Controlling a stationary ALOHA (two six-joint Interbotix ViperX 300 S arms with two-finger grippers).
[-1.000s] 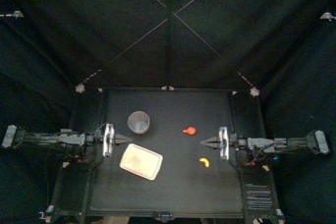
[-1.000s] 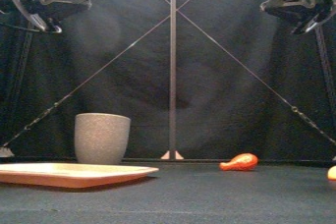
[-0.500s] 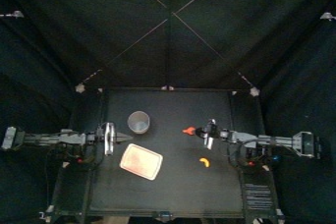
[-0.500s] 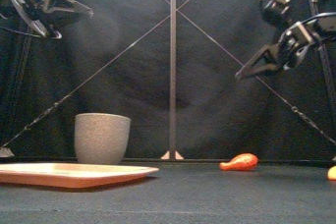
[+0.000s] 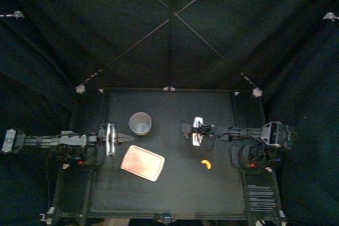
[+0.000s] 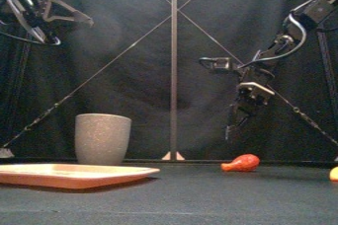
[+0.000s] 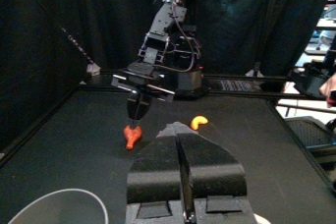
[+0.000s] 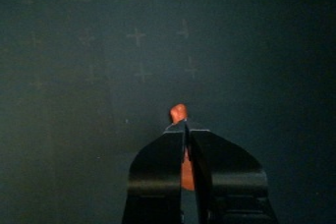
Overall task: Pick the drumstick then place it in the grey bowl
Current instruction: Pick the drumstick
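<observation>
The right gripper (image 6: 234,130) has been swung in and is hung, jaws closed, above the drumstick (image 6: 242,162) lying right of the grey cup (image 6: 102,138), lined up for descent; the left gripper (image 7: 180,134) is parked closed.

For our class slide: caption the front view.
The right tool hangs above the orange drumstick; grey cup and pink tray stand left.
</observation>
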